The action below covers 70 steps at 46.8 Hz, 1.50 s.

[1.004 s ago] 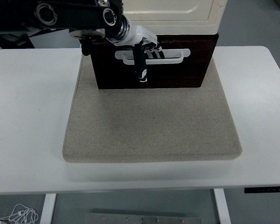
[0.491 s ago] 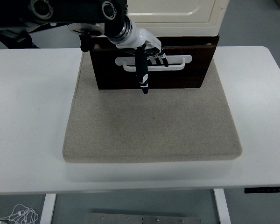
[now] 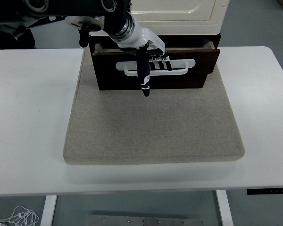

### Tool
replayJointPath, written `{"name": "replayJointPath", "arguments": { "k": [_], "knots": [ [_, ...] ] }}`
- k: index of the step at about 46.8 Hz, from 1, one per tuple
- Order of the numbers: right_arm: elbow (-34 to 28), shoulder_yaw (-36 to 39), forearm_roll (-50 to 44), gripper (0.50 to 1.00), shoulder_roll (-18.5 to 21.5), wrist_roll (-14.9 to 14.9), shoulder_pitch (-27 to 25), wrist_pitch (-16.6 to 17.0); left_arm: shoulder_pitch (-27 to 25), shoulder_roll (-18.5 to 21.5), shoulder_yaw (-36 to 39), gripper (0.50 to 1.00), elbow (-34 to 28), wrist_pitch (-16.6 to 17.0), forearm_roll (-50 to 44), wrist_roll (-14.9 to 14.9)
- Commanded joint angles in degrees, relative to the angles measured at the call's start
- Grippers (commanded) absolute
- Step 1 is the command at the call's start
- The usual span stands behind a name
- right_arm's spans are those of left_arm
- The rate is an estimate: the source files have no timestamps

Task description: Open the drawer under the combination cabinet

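— Drawer, one only, dark brown wood, sits under the cream cabinet at the far middle of the white surface. It stands slightly out from the dark base, with a narrow gap showing along its top edge.

— And what is on its front?

— One white handle, a long flat loop running across the drawer face.

— How many arms are in view?

— One, the black left arm, reaching in from the upper left. Its left hand is at the handle: four black fingers are curled over the bar and hooked through the loop, while one black digit points straight down in front of the drawer face, its tip hanging over the mat's far edge.

— What else lies on the surface?

— One grey-beige mat, square with rounded corners. The cabinet stands on its far end; the nearer part is bare.
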Motion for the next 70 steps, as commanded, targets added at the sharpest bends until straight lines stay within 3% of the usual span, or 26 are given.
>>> {"name": "replayJointPath", "arguments": {
  "k": [1, 22, 70],
  "knots": [
    [0.0, 0.0, 0.0, 0.926, 0.0, 0.0, 0.0, 0.0, -0.2, 0.0, -0.1, 1.000, 0.0, -1.1, 0.0, 0.0],
    [0.0, 0.0, 0.0, 0.926, 0.0, 0.0, 0.0, 0.0, -1.6, 1.1, -0.9, 1.000, -0.1, -5.8, -0.1, 0.0],
    [0.0, 0.0, 0.0, 0.926, 0.0, 0.0, 0.0, 0.0, -1.7, 1.8, -1.7, 1.000, -1.0, -8.8, -0.2, 0.0]
  ]
}}
